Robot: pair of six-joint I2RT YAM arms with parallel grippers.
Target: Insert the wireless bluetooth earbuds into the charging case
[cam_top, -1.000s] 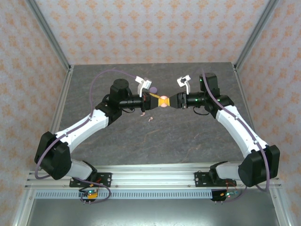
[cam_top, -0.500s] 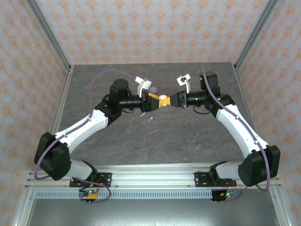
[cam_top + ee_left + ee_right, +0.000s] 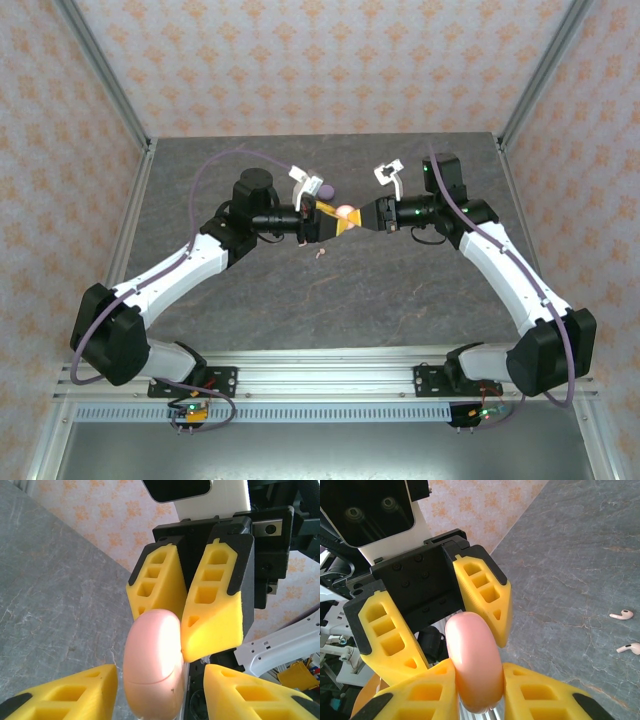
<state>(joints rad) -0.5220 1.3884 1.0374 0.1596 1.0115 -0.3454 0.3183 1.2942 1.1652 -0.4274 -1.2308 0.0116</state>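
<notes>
The right gripper (image 3: 477, 675) pinches the smooth, rounded pink case (image 3: 470, 650) between its yellow hollow-celled fingers, above the grey marbled table (image 3: 580, 555). The left gripper (image 3: 160, 675) stands spread, one wedge-shaped finger on either side of the case. Two pale, curved, stemmed earbuds (image 3: 621, 614) lie on the table, near-left of the case.

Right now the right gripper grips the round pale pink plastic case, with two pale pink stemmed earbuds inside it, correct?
No: the right gripper grips the round pale pink plastic case, but the two pale pink stemmed earbuds lie on the grey table, per the right wrist view.
</notes>
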